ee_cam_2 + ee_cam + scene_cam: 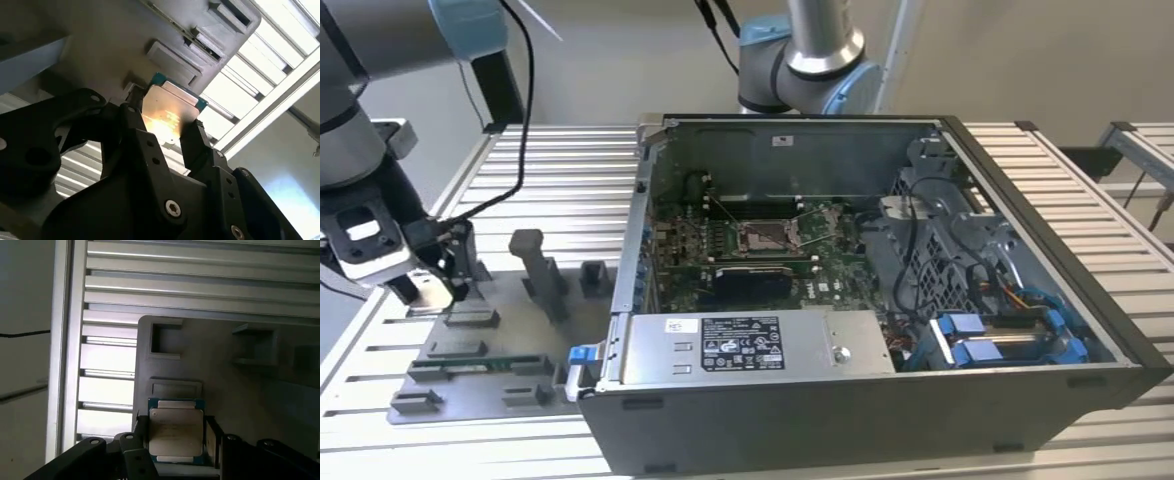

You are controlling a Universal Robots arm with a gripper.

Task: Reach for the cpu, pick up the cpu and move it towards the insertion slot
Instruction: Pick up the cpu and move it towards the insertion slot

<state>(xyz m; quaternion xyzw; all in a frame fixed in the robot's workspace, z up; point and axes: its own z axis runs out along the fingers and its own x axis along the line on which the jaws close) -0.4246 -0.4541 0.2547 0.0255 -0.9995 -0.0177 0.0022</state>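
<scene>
"CPU (pixel 176 432) at the pick-up station: is it in the grip?"

"In both wrist views, yes. The gripper's (pixel 176 427) two black fingers (pixel 195 145) stand narrow, pressed against opposite edges of the chip. Its silvery face shows in the first wrist view, and a gold glint comes off it in the second. Whether it is clear of the grey fixture plate (pixel 480 350) beneath, I cannot tell."

"And across the exterior view, left to right?"

"At the exterior view's left the gripper (pixel 434 295) hangs low over the fixture plate, which lies on the slatted table (pixel 560 170). To the right stands the open computer case (pixel 787 150). Inside it is the green motherboard (pixel 674 255) with the insertion slot (pixel 761 237), its metal frame shiny, well apart from the chip."

"Which step is this?"

"By my reading, the pick-up. The reach is done and the grasp made, but the carry toward the slot is not yet under way. That carry would call for a firm hold on a thin, smooth part. It would also need enough height to pass the case's wall, and a level chip on the way in."
</scene>
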